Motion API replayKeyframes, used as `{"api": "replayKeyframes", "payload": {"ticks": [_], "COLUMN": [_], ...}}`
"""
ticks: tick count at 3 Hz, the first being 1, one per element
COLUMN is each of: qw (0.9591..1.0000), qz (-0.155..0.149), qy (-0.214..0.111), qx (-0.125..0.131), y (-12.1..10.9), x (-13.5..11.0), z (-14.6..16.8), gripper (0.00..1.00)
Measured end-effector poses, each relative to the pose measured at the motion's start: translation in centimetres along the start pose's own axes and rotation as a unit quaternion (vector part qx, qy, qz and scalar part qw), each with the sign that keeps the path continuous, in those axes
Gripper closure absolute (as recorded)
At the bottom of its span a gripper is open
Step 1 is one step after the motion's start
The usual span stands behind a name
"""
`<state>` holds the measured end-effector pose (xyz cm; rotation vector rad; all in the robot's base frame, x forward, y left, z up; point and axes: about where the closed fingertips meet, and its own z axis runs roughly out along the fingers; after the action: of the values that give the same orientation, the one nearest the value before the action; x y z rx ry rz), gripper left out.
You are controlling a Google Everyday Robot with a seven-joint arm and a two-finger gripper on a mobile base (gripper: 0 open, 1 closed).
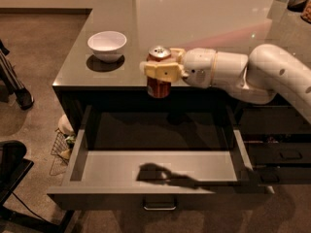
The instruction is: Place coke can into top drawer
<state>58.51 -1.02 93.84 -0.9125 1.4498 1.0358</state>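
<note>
My gripper is shut on the coke can, a red-brown can with a silver top, held upright in the air. The can hangs over the front edge of the counter, above the back of the open top drawer. The drawer is pulled fully out; it is grey, with a small silver bar handle at the middle of its front panel. Its inside holds only the shadow of my arm and the can. My white arm reaches in from the right.
A white bowl stands on the grey counter to the left of the can. Darker drawers with dark handles are at the right. A wire basket sits on the floor at the left, and a dark chair at the lower left.
</note>
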Motion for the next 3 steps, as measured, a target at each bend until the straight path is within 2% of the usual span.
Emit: {"api": "replayKeyframes", "payload": {"ticks": [1, 3], "qw": [0.9998, 0.9976], "qz": [0.009, -0.024], "qy": [0.009, 0.051], "qx": [-0.017, -0.040], "y": [-0.2, -0.5], "x": [8.5, 19.4], "z": [1.6, 4.2], "gripper": [1.00, 1.00]}}
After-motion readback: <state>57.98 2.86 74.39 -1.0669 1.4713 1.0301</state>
